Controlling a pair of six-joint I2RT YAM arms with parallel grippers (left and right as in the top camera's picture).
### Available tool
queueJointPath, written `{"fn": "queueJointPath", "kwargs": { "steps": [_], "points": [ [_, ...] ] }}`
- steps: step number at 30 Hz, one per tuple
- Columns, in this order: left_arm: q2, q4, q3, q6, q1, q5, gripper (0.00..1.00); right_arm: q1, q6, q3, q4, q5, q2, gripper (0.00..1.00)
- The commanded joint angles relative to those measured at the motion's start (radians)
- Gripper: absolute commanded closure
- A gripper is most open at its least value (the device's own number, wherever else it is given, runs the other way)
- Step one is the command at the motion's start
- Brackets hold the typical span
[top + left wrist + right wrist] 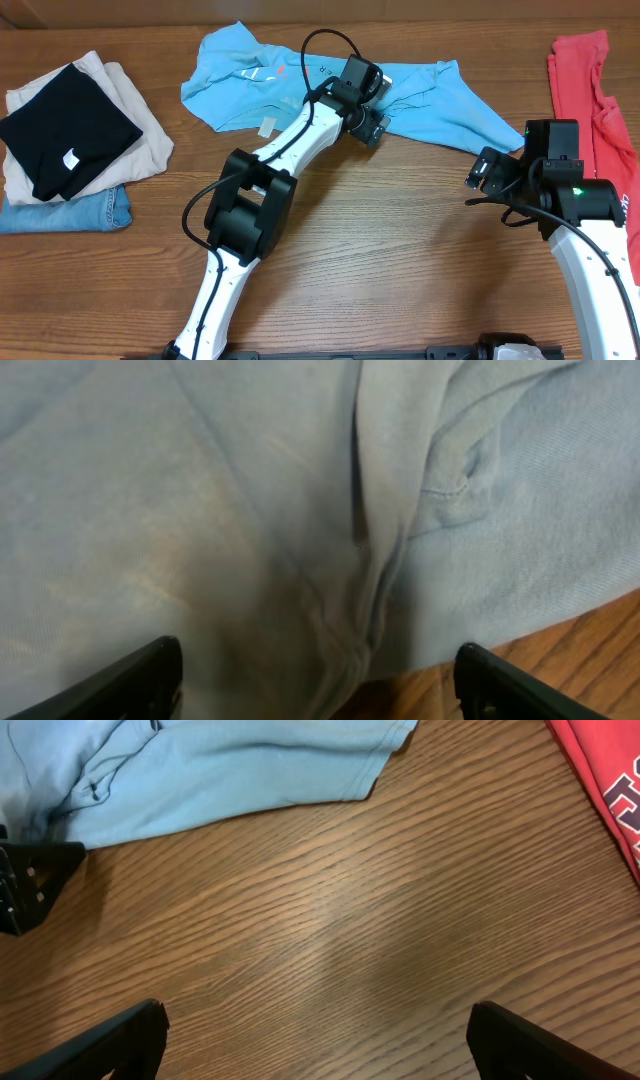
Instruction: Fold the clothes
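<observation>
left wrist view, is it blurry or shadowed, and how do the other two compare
Left wrist: the light blue T-shirt looks soft, with a dark shadow low at centre; right wrist: wooden table grain sharp, faint pale sheen mid-frame; overhead: even light, no glare.

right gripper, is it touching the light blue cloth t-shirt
Apart. The right wrist view shows the right gripper open over bare wooden table, with the light blue cloth t-shirt lying beyond its fingertips.

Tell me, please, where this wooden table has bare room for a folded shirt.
Bare wooden tabletop runs front centre between the left arm and right arm, up to the light blue T-shirt. Another patch: front left, by the folded black-topped stack. Crowded: back edge; far right, the coral-red T-shirt.
</observation>
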Motion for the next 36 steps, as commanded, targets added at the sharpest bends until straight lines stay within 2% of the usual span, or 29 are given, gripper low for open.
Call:
{"fn": "queueJointPath", "kwargs": {
  "steps": [1,10,14,22,28,36],
  "points": [
    [0.009,0.032,0.023,0.046,-0.02,-0.015,0.15,-0.003,0.005,0.016,0.005,-0.001,-0.011,0.0],
    [0.009,0.077,0.023,0.045,-0.021,-0.015,0.2,-0.003,0.005,0.016,0.008,-0.001,-0.011,0.0],
    [0.009,0.091,0.023,0.045,-0.021,-0.025,0.37,-0.003,0.005,0.016,0.007,-0.001,-0.011,0.0],
    [0.009,0.107,0.023,0.045,-0.021,-0.03,0.5,-0.003,0.005,0.016,0.007,-0.001,-0.011,0.0],
    [0.01,0.106,0.018,0.045,-0.021,-0.016,0.51,-0.003,0.005,0.016,0.007,-0.001,-0.011,0.0],
    [0.01,0.108,0.011,0.045,-0.022,-0.004,0.62,-0.003,0.005,0.016,0.007,-0.001,-0.011,0.0]
  ]
}}
